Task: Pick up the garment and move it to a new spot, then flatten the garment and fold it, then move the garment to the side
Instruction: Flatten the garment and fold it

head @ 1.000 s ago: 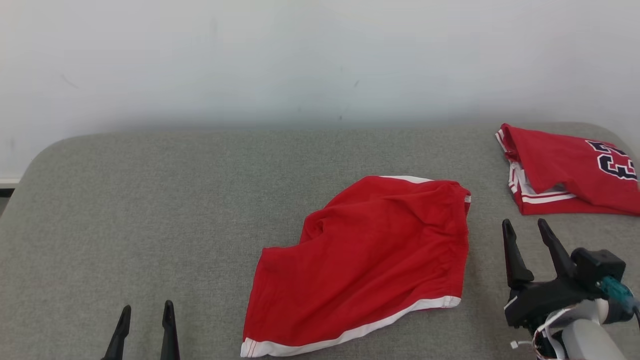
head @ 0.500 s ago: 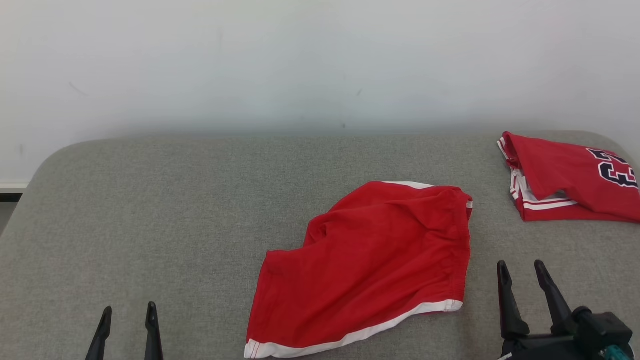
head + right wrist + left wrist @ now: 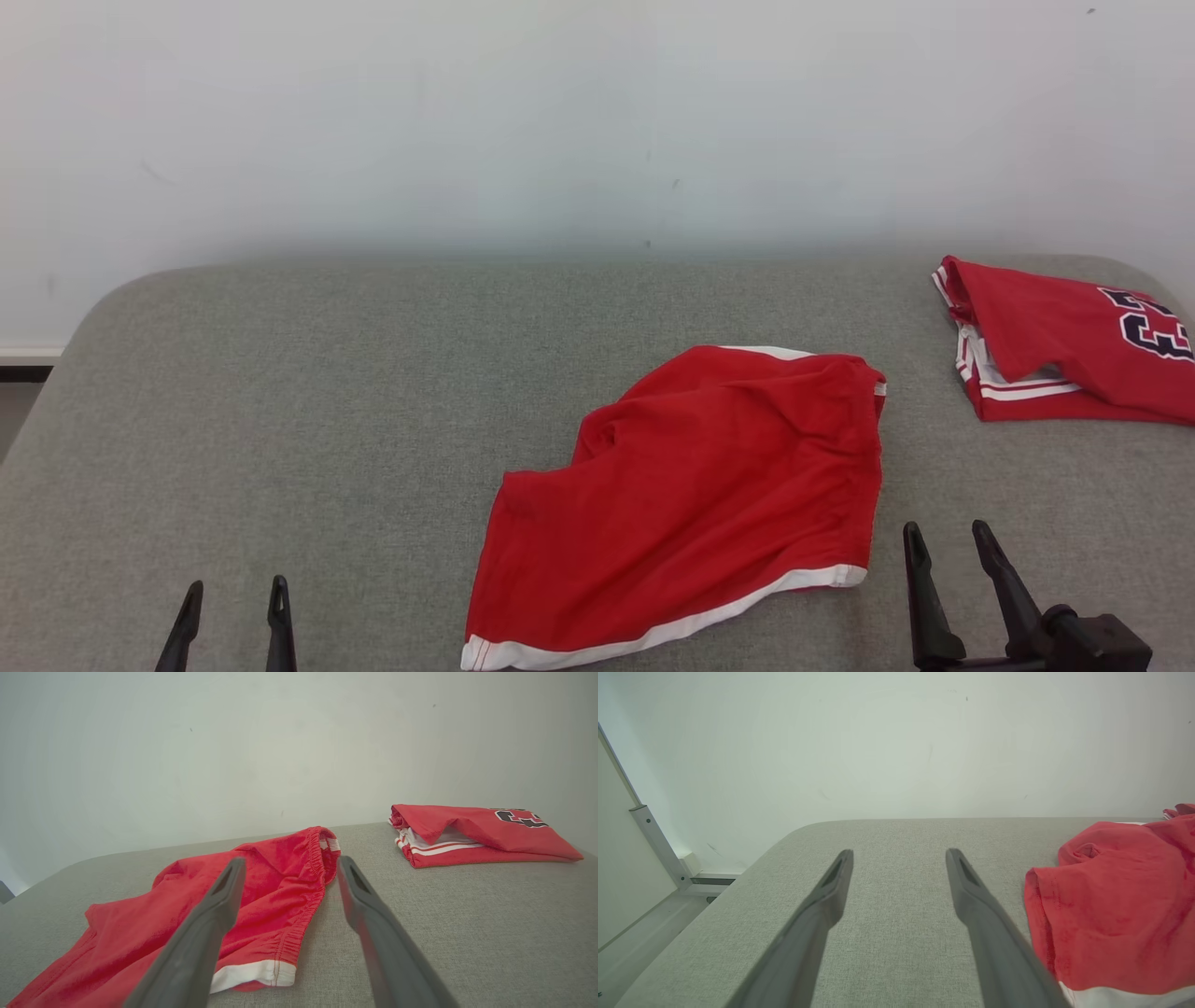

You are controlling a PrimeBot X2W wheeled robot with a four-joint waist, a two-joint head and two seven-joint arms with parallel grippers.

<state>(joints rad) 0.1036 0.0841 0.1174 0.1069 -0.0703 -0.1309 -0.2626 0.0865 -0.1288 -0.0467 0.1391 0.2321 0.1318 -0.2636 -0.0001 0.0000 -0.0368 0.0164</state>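
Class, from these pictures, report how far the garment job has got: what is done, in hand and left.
Done: a folded red jersey sits far right on the table. In hand: nothing; the left gripper and right gripper are open and empty, flanking the red shorts. Left: the shorts lie rumpled, neither flat nor folded, so flattening, folding and moving aside remain.

One red shorts (image 3: 691, 495), one folded red jersey (image 3: 1046, 341), two pincers (image 3: 235, 586) (image 3: 945, 528), one grey pad (image 3: 280, 392).
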